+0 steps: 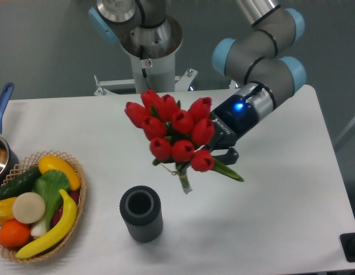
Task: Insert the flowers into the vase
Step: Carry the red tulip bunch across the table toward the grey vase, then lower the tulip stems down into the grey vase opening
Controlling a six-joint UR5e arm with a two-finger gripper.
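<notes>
The arm (255, 54) is reaching in from the upper right, its blue-lit wrist (243, 112) angled down toward the middle of the desk (269, 217). The gripper (220, 150) is mostly hidden behind the flowers (172, 133); it is clamping the bunch, which is hanging in the air clear of the desk. The red buds are facing the camera and spreading up and to the left, while the tied stem ends (183, 182) are pointing down, with one green leaf (228, 171) sticking out to the right below the gripper.

The vase (141, 213) is standing upright on the desk, down and to the left of the stem ends, its round mouth open and nothing in it. The stems are near the vase but apart from it, above and to its right rather than over its mouth.

At the left edge a wicker basket (80, 189) is holding fruit and vegetables, among them a banana (54, 229) and an orange (14, 233). Behind it a pot (1, 154) with a blue handle is sitting partly out of frame. The robot base (149, 51) is standing behind the desk's far edge.
</notes>
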